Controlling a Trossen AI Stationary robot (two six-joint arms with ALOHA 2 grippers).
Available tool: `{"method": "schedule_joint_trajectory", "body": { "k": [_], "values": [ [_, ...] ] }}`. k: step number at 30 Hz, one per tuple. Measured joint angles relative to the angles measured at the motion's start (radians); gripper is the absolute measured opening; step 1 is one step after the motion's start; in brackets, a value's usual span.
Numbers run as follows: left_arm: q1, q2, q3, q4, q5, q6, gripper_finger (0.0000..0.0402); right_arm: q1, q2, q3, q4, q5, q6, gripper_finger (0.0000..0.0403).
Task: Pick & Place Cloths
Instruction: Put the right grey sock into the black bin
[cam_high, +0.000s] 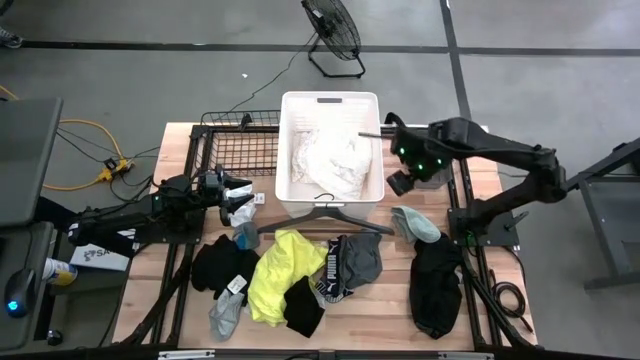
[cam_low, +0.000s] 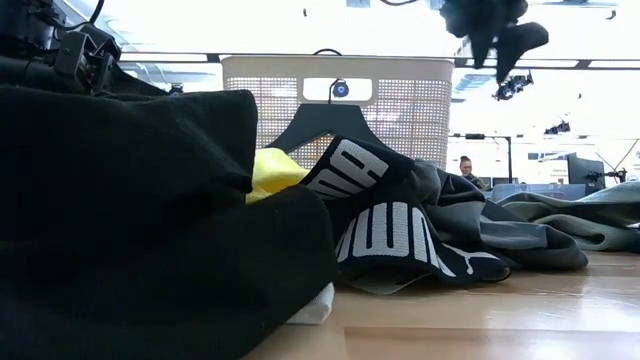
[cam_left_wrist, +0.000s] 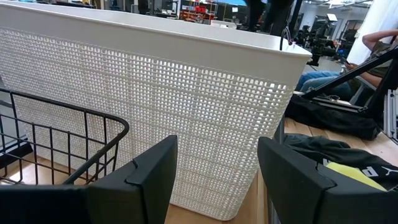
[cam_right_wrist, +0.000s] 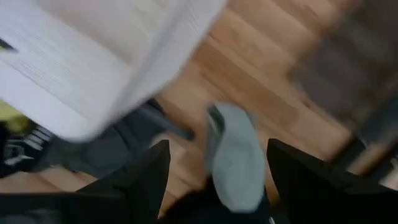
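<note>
The white slatted basket stands at the table's far middle with the large white lacy cloth inside. In front of it lie the neon yellow cloth, black cloths, a grey one and a pale grey one. My left gripper is open and empty, level with the basket's left wall. My right gripper is open, raised off the basket's right side, with the pale grey cloth below it.
A dark grey hanger lies against the basket's near side. A black wire rack sits left of the basket, close to my left gripper. More black and small grey cloths crowd the near middle. A person sits beyond the table.
</note>
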Motion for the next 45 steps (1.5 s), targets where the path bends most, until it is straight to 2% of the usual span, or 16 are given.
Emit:
{"method": "schedule_joint_trajectory", "body": {
  "k": [3,7,12,19,27,34,45],
  "values": [
    [0.0,0.0,0.0,0.0,0.0,0.0,0.0218,0.087,0.0,0.0,-0.066,0.048,0.099,0.026],
    [0.0,0.0,0.0,0.0,0.0,0.0,0.0218,0.198,0.0,-0.022,-0.062,0.073,0.214,0.026],
    [0.0,0.0,0.0,0.0,0.0,0.0,0.0218,0.327,0.0,-0.11,-0.066,0.106,0.346,0.026],
    [0.0,0.0,0.0,0.0,0.0,0.0,0.0218,0.453,0.001,-0.299,-0.017,0.041,0.463,0.026],
    [0.0,0.0,0.0,0.0,0.0,0.0,0.0218,0.517,0.001,-0.45,0.153,0.04,0.562,0.026],
    [0.0,0.0,0.0,0.0,0.0,0.0,0.0218,0.529,0.001,-0.536,0.191,0.118,0.589,0.026],
    [0.0,0.0,0.0,0.0,0.0,0.0,0.0218,0.529,0.001,-0.679,0.379,0.101,0.595,0.026]
  ]
}}
